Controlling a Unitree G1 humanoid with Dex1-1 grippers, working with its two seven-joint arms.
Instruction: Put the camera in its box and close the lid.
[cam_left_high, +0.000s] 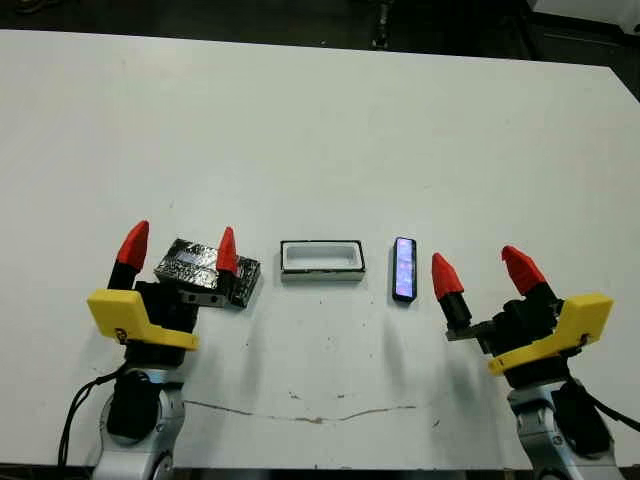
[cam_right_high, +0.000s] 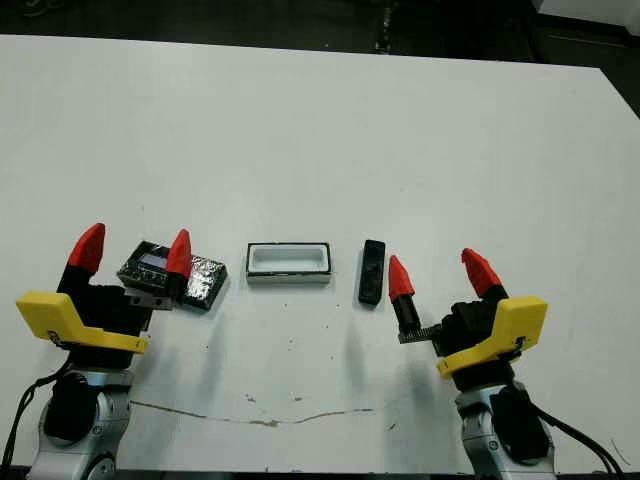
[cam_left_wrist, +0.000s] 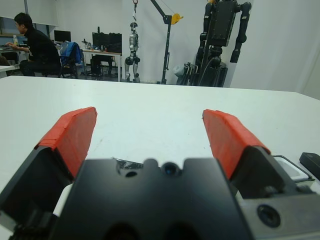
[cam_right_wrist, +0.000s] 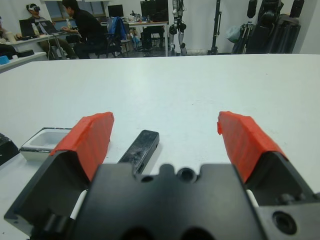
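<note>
The camera (cam_left_high: 404, 268) is a slim black bar with a bluish-purple face, lying flat on the white table right of centre. Just to its right my right gripper (cam_left_high: 482, 268) stands open and holds nothing; in its wrist view the camera (cam_right_wrist: 141, 150) lies ahead of the nearer finger. The box (cam_left_high: 322, 260), a black-rimmed tray with white lining, sits uncovered to the camera's left. Further left lies the glittery black lid (cam_left_high: 205, 268), partly hidden behind my left gripper (cam_left_high: 180, 248), which is open above its near side and not touching it.
A thin brown crack line (cam_left_high: 320, 415) runs across the table near its front edge. Beyond the far edge, the wrist views show a seated person (cam_left_wrist: 35, 47), desks, and a humanoid robot on a stand (cam_left_wrist: 222, 30).
</note>
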